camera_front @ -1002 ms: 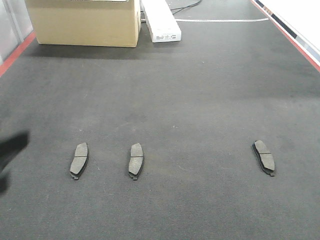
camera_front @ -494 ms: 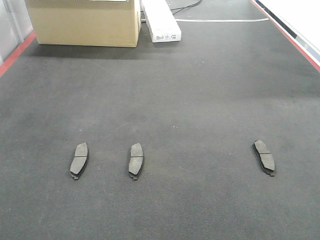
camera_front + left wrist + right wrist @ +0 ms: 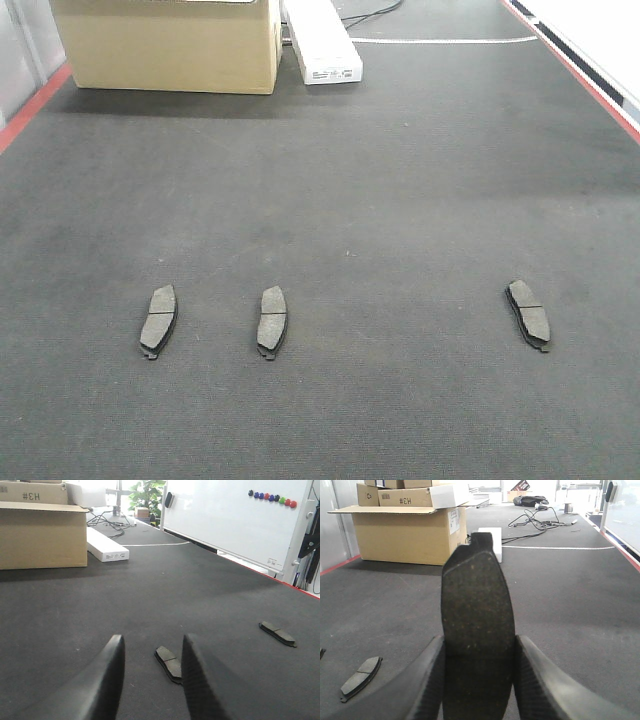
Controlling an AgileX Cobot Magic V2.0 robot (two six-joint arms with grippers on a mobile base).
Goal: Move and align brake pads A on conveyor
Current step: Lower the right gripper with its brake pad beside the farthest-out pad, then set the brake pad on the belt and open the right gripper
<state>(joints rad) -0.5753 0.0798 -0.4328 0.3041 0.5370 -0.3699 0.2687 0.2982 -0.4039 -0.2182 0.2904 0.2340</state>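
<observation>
A fourth brake pad (image 3: 477,630) is clamped between the jaws of the right gripper (image 3: 478,680), held by its long edges and standing up ahead of the fingers, friction face toward the camera. It is judged stiff, dense for its size and not fragile; the rough facing should resist slipping, and a hold across the narrow width, as here, looks secure.

The left gripper (image 3: 150,680) is seen with its jaws apart and nothing between them. Just ahead of the gap, slightly toward its right finger, one brake pad (image 3: 169,663) lies flat on the conveyor belt (image 3: 150,595); another pad (image 3: 278,633) lies well off to the right.

In the front view three pads rest on the belt: a left pad (image 3: 158,320) and a middle pad (image 3: 272,319) near each other, and a right pad (image 3: 528,314) well apart and tilted. Open belt between the middle and right pads is judged ample for setting the held pad down. The cardboard box (image 3: 168,45) and the white carton (image 3: 322,42) stand far ahead; the red rail (image 3: 30,105) borders the side.
</observation>
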